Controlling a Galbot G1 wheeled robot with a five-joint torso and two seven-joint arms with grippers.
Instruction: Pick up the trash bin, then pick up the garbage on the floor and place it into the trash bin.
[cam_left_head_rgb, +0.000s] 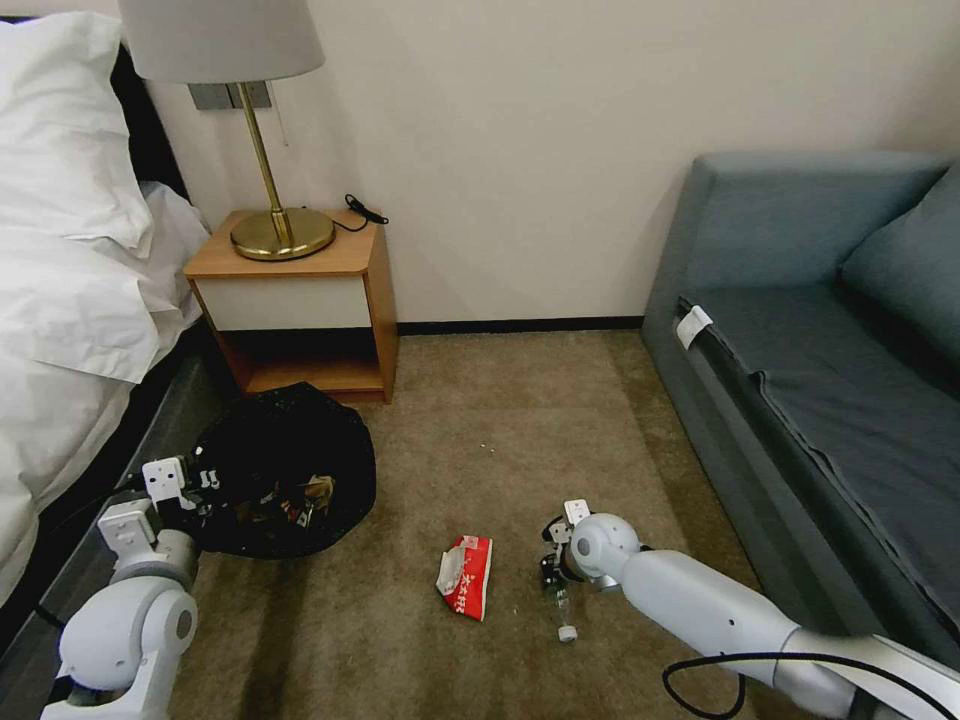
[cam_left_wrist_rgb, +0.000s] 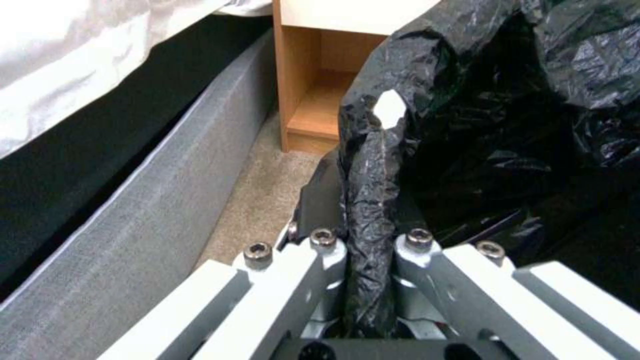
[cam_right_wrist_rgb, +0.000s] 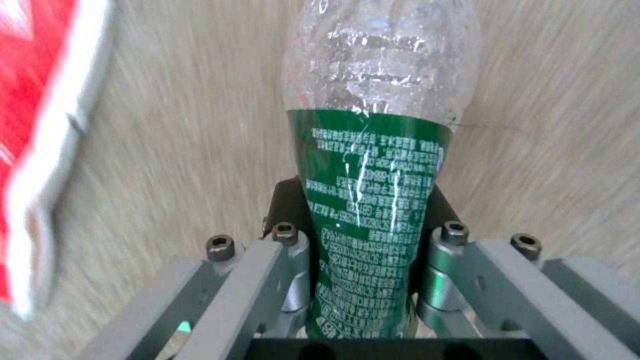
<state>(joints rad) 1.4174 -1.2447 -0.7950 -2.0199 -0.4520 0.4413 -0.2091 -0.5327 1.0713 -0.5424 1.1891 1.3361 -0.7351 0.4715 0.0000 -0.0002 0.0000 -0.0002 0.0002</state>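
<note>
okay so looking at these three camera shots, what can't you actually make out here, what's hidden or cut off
1. Head view: the right end effector on the bottle is covered by its own wrist.
2. Head view: litter inside the trash bin is too small and dark to identify.
3. Left wrist view: the left end effector pinches the black liner, which hides the bin's body.
4. Right wrist view: the red-and-white wrapper is blurred and cut off by the edge.

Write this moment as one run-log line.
left claw: shut on trash bin liner rim | right claw: shut on green-labelled bottle | red-and-white wrapper: on carpet
</note>
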